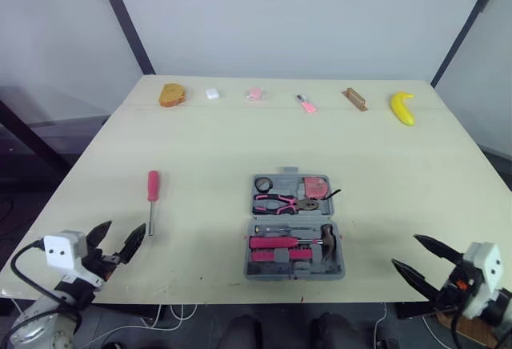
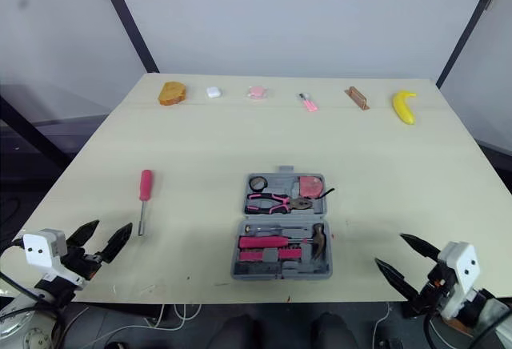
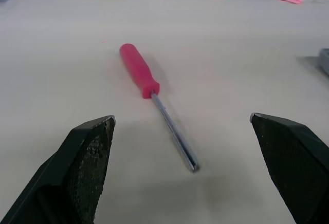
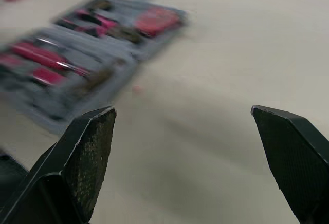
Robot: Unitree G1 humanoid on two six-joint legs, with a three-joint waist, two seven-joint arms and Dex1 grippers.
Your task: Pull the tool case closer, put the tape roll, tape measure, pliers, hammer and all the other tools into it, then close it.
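The screwdriver [image 1: 151,197] lies on the table [image 1: 200,149], well to the left of the open tool case [image 1: 294,229] and just ahead of the left gripper [image 1: 128,226]. It and the right gripper [image 1: 405,250] gape wide, holding nothing. The screwdriver looks light and stiff but apt to roll. Its thick pink handle should give a surer hold than the thin, slick shaft.

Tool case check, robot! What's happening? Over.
Left gripper, right gripper open, empty. Tool case open, pliers, hammer inside. Screwdriver outside, by left gripper, nothing between.
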